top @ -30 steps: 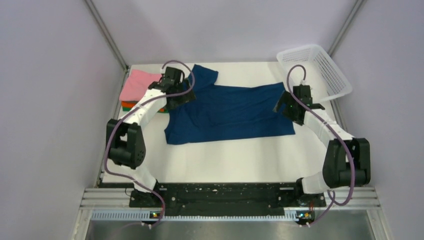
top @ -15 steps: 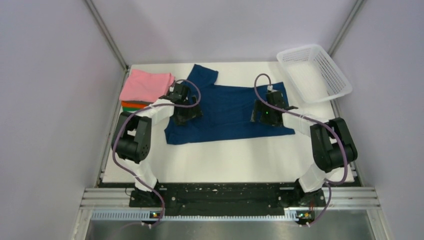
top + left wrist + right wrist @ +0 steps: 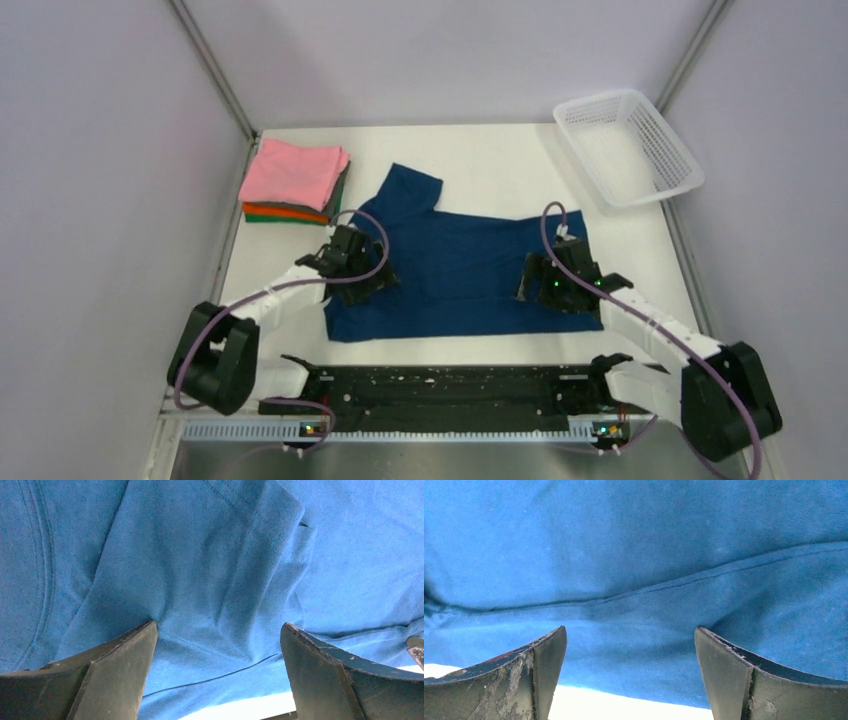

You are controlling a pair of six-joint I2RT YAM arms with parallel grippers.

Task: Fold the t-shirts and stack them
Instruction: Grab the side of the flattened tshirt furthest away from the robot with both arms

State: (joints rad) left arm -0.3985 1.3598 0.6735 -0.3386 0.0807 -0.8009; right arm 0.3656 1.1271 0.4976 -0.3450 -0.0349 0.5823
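The navy t-shirt (image 3: pixel 460 270) lies spread out in the middle of the white tabletop (image 3: pixel 480 160), with one sleeve pointing toward the top of the frame and its long edge running left to right.

The left claw (image 3: pixel 357 272) rests low on the shirt's left end. In the left wrist view its two dark fingers (image 3: pixel 112 672) stand wide apart, released, with creased blue cloth and a folded flap lying between them. Nothing is pinched, and a sliver of white shows at the bottom edge of that view.

The right claw (image 3: pixel 556 285) sits on the shirt's right end, near the lower right corner of the cloth. In the right wrist view its fingers (image 3: pixel 734 677) are also spread and released. A stitched hem line crosses the cloth above them, and the shirt's edge meets the bare white surface along the bottom.

In the upper left of the overhead frame is a folded stack, close beside the navy shirt. The pink shirt (image 3: pixel 295 172) is on top, with the orange shirt (image 3: pixel 285 211) and then the green shirt (image 3: pixel 262 219) beneath it. A white mesh basket (image 3: pixel 650 130) stands at the upper right corner of the tabletop.
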